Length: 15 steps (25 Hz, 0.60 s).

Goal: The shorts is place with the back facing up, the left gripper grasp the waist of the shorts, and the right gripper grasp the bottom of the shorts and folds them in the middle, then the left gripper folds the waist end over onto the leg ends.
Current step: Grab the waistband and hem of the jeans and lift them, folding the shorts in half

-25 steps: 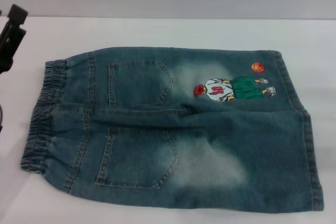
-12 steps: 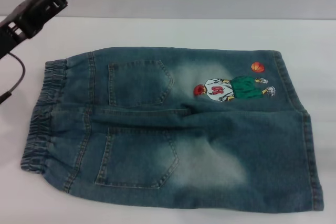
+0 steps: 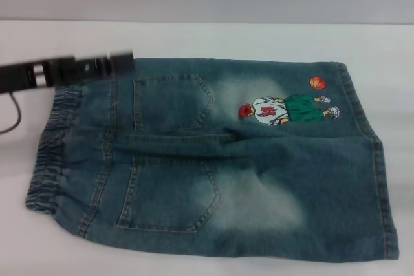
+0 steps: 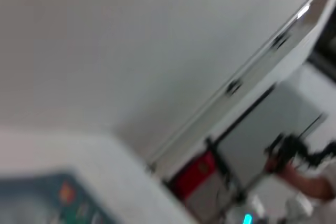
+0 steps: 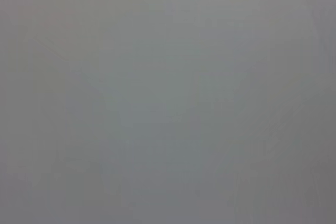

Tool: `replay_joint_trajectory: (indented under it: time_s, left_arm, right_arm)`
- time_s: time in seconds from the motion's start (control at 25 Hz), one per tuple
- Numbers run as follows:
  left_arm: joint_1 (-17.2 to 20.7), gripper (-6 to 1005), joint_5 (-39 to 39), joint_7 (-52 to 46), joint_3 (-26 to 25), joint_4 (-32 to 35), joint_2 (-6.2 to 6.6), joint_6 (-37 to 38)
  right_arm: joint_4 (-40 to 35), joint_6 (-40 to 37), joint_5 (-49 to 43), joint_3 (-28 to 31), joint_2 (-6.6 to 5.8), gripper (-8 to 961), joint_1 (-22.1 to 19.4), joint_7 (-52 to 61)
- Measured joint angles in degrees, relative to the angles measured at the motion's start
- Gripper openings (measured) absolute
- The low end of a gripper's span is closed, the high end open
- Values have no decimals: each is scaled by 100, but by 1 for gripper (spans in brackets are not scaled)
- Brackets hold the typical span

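Note:
The faded blue denim shorts (image 3: 213,159) lie flat with the back up, showing two patch pockets and the embroidered basketball player (image 3: 284,109). The ruffled waist (image 3: 48,153) is at the left and the leg ends (image 3: 381,179) at the right. My left gripper (image 3: 121,63) reaches in level from the left and sits over the far corner of the shorts beside the waist. Whether it touches the cloth is unclear. In the left wrist view only a blurred corner of the shorts (image 4: 47,203) shows. The right gripper is out of view, and its wrist view is plain grey.
The shorts rest on a white table (image 3: 207,40) with a grey wall behind it. A black cable (image 3: 14,111) hangs from the left arm at the left edge. The left wrist view shows a red object (image 4: 194,174) and equipment beyond the table.
My left arm swung down from the upper left corner to lie level over the far waist corner of the shorts. The shorts have not moved.

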Motion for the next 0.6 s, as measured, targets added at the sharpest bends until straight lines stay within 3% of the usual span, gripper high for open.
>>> replay_joint_trajectory:
  time_s: [0.12,0.16,0.2,0.24,0.32,0.36,0.44,0.52,0.56,0.6]
  left_arm:
    - [0,843,0,0,0,0,0,0]
    - [23,843,917,-636,-423,299,2,102]
    - [23,843,917,-636,-423,299,2,102]
    - [48,843,1415,-934,-690,398,1,233]
    - [48,843,1415,-934,-690,398,1,233]
    - [73,843,2382,-1549,-1169,444,23,514]
    - [73,843,2870,-1841,-1347,448,44,677]
    - [73,842,2870,-1841,-1347,448,44,677]
    - [104,842,3462,-2122,-1575,461,60,761]
    - [108,842,3514,-2142,-1596,461,63,762]
  right_arm:
    - [-10,119,1,3,0,660,22,0]
    - [-16,145,1,3,-1,660,26,0]
    - [-26,171,1,2,-3,660,32,0]
    - [-29,188,1,2,-5,660,39,0]
    - [-32,208,1,2,-9,660,46,0]
    - [-34,212,1,1,-9,660,49,0]
    - [-38,230,1,1,-10,660,58,0]
    - [-57,285,1,1,-15,660,67,0]
    - [-62,316,1,1,-17,661,74,0]
    - [-68,351,1,1,-18,661,81,0]
